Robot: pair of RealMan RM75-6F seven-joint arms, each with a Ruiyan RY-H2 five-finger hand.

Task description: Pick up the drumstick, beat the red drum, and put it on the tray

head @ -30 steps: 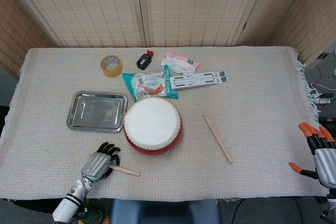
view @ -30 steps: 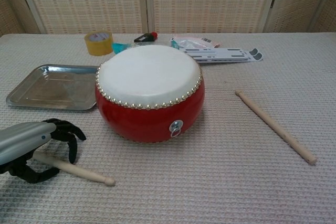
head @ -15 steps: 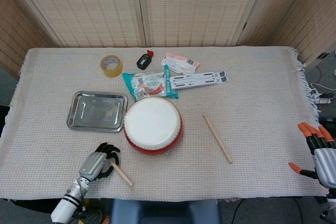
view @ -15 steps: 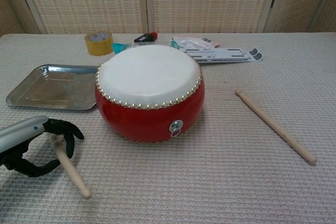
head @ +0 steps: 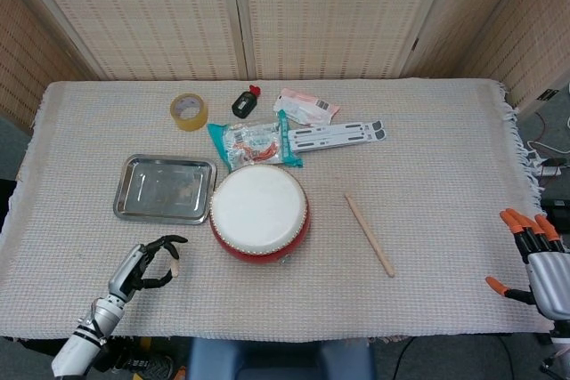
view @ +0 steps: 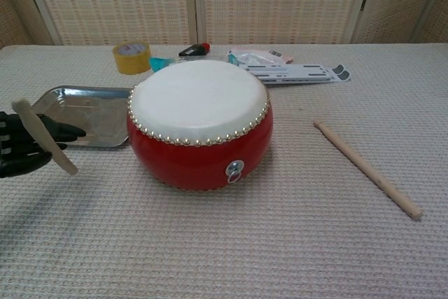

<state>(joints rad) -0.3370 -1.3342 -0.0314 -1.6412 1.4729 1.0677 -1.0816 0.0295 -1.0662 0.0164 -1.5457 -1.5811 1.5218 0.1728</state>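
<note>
The red drum [head: 259, 212] with its white skin [view: 199, 96] stands mid-table. My left hand [head: 141, 266] is raised off the cloth to the drum's left and grips a wooden drumstick [view: 44, 138]. In the chest view the stick stands steeply tilted in front of the tray's near edge. From the head view only its tip [head: 175, 254] shows. The steel tray [head: 165, 189] lies bare, left of the drum. A second drumstick [head: 370, 235] lies on the cloth right of the drum. My right hand [head: 533, 258] hovers open at the table's far right edge.
Along the back lie a yellow tape roll [head: 189, 110], a small black bottle with a red cap [head: 245, 101], a snack packet [head: 255, 144], a pink packet [head: 305, 107] and a white printed strip [head: 337, 134]. A woven cloth [head: 445, 184] covers the table.
My left hand has lifted the drumstick off the cloth, swinging it from flat to steeply upright and moving left and up. The right hand stayed put.
</note>
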